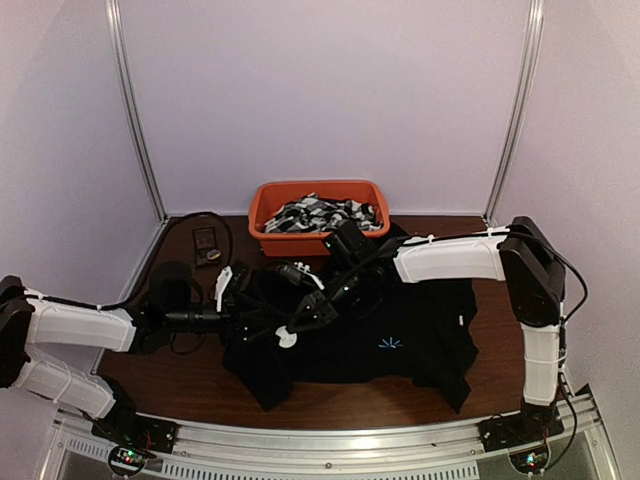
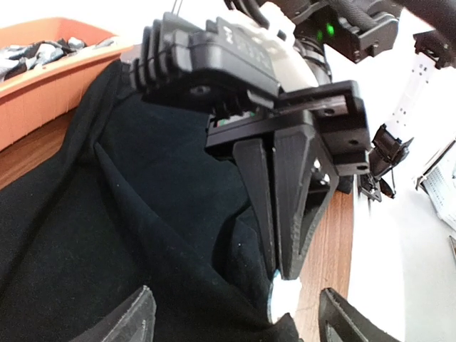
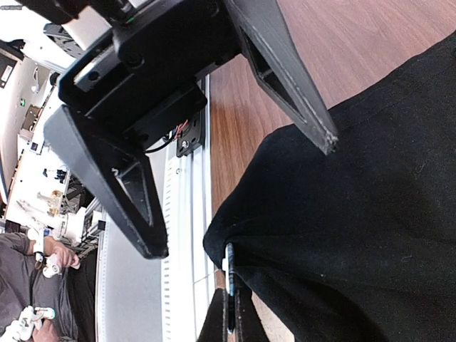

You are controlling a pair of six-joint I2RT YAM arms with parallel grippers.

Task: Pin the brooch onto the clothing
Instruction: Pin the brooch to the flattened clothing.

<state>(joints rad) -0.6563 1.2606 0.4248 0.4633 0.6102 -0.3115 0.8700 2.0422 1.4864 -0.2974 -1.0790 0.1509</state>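
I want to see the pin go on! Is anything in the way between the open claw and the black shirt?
Yes: the right gripper, shut on a small white piece, points down at the edge of the shirt, right between the fingers of the open left gripper. Nothing else shows there.

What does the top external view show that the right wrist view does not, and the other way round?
Only top external: the orange plastic bin of black-and-white patterned fabrics, and the light-blue starburst mark. Only right wrist: a person in grey clothes in the background. Both: the large black shirt, the brown wooden table and the open left gripper.
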